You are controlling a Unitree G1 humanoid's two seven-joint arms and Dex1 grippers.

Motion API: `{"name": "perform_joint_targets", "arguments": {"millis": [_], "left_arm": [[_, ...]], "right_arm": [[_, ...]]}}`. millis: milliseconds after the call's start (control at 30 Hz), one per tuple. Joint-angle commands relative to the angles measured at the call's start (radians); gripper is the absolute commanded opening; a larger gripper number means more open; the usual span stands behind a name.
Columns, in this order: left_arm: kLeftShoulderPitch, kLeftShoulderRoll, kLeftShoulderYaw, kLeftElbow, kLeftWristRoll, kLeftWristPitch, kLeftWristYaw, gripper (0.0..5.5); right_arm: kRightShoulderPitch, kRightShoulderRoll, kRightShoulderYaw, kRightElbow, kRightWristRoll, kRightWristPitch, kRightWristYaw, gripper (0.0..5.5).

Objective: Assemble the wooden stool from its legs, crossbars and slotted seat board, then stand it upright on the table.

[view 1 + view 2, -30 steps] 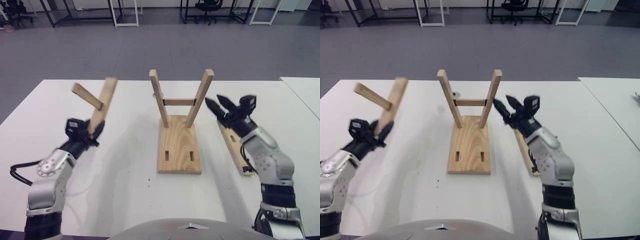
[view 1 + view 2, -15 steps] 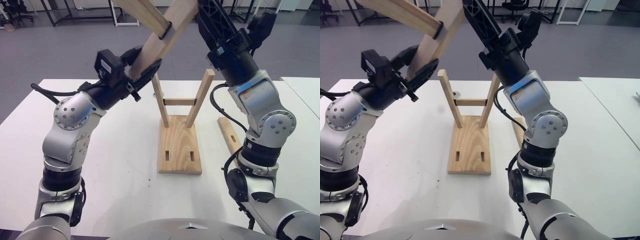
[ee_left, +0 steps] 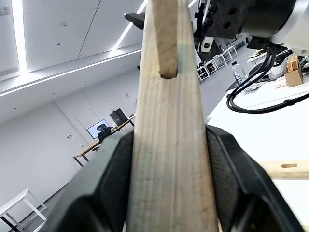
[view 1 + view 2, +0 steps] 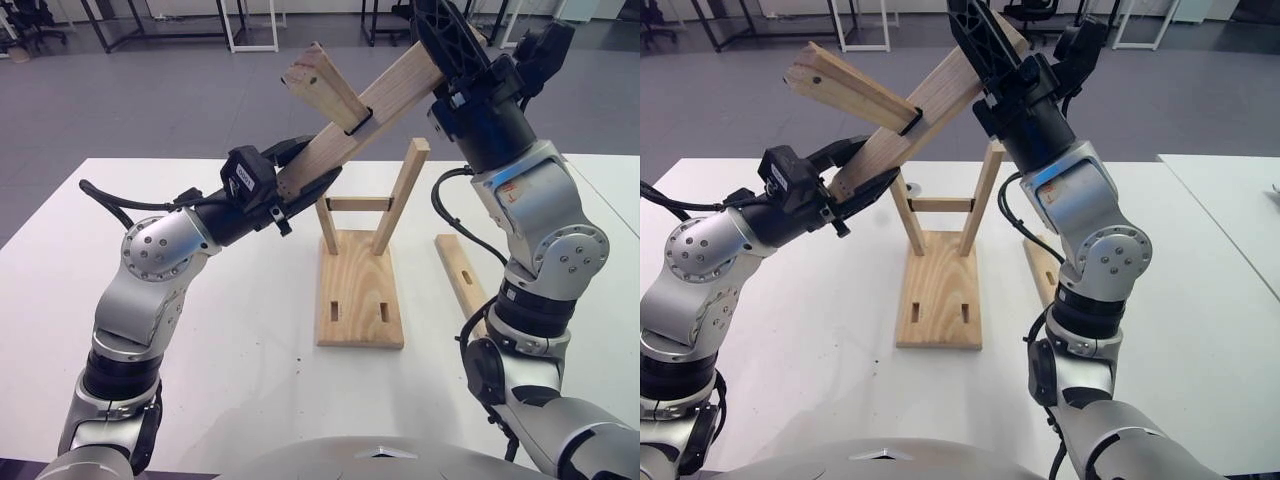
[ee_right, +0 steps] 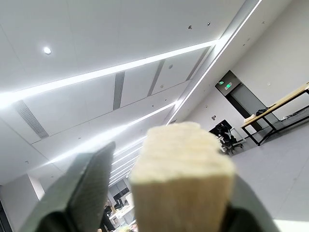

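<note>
The slotted seat board (image 4: pixel 360 300) lies flat mid-table. Two legs (image 4: pixel 322 205) stand in its far end, joined by a crossbar (image 4: pixel 358 204). My left gripper (image 4: pixel 290 180) is shut on the lower part of a third stool leg (image 4: pixel 385 100), held in the air above the board and tilted up to the right. A crossbar (image 4: pixel 322 85) sticks out of that leg. My right gripper (image 4: pixel 440 35) is closing on the leg's upper end (image 5: pixel 183 183). In the left wrist view the fingers (image 3: pixel 104 193) press both sides of the leg (image 3: pixel 169 145).
Another slotted leg (image 4: pixel 460 275) lies flat on the white table (image 4: pixel 200 330), right of the board. A second white table (image 4: pixel 610 190) stands to the right. Desks and chairs are far behind on the grey floor.
My left arm lifted the leg and crossbar from the left side to above the board, then tilted it further to the right. My right arm rose from the table and began closing on the leg's upper end.
</note>
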Motion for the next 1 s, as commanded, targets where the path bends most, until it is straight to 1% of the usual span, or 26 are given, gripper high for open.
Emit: {"name": "perform_joint_targets", "arguments": {"millis": [33,133,200,267,300,333,400,467,533,600,633,700,800,1000], "left_arm": [[0.007,-0.002,-0.005,-0.024,0.018,-0.007,0.000,2.04],[0.020,-0.005,-0.017,-0.038,0.019,0.000,-0.005,2.04],[0.039,-0.010,-0.025,-0.041,0.007,0.009,-0.013,2.04],[0.082,-0.026,-0.045,-0.051,-0.014,0.035,-0.012,2.04],[0.117,-0.031,-0.058,-0.052,-0.019,0.051,-0.010,2.41],[0.158,-0.034,-0.070,-0.047,-0.007,0.051,-0.006,2.55],[0.235,-0.035,-0.074,-0.033,0.011,0.038,0.004,2.93],[0.314,-0.042,-0.039,-0.031,0.024,0.026,0.036,3.27],[0.377,-0.064,0.014,-0.027,0.038,0.019,0.092,3.57],[0.404,-0.104,0.070,-0.003,0.058,0.010,0.165,3.75],[0.407,-0.125,0.092,0.012,0.063,0.007,0.198,3.75],[0.406,-0.158,0.117,0.034,0.060,0.002,0.238,3.75],[0.408,-0.179,0.109,0.045,0.069,-0.008,0.246,3.75],[0.413,-0.211,0.098,0.052,0.071,-0.011,0.244,3.75]], "right_arm": [[0.041,-0.039,0.002,-0.030,0.026,0.009,-0.034,1.72],[0.057,-0.050,0.008,-0.035,0.025,0.000,-0.048,1.15],[0.072,-0.059,0.015,-0.039,0.013,0.001,-0.053,1.04],[0.134,-0.076,0.014,-0.067,-0.005,0.004,-0.074,1.04],[0.190,-0.085,0.010,-0.091,-0.020,0.004,-0.094,1.04],[0.273,-0.101,0.001,-0.128,-0.038,0.007,-0.123,1.04],[0.511,-0.161,-0.036,-0.248,-0.054,0.038,-0.152,1.04],[0.714,-0.198,-0.110,-0.348,-0.010,0.022,-0.184,1.04],[0.821,-0.235,-0.169,-0.392,0.021,0.000,-0.194,1.04],[0.860,-0.277,-0.198,-0.375,0.000,-0.009,-0.162,1.04],[0.871,-0.283,-0.207,-0.352,-0.026,-0.020,-0.148,1.04],[0.896,-0.263,-0.201,-0.320,-0.081,-0.046,-0.122,1.04],[0.950,-0.200,-0.138,-0.322,-0.204,-0.088,-0.085,1.04],[0.992,-0.115,-0.081,-0.305,-0.277,-0.161,-0.038,1.04]]}}
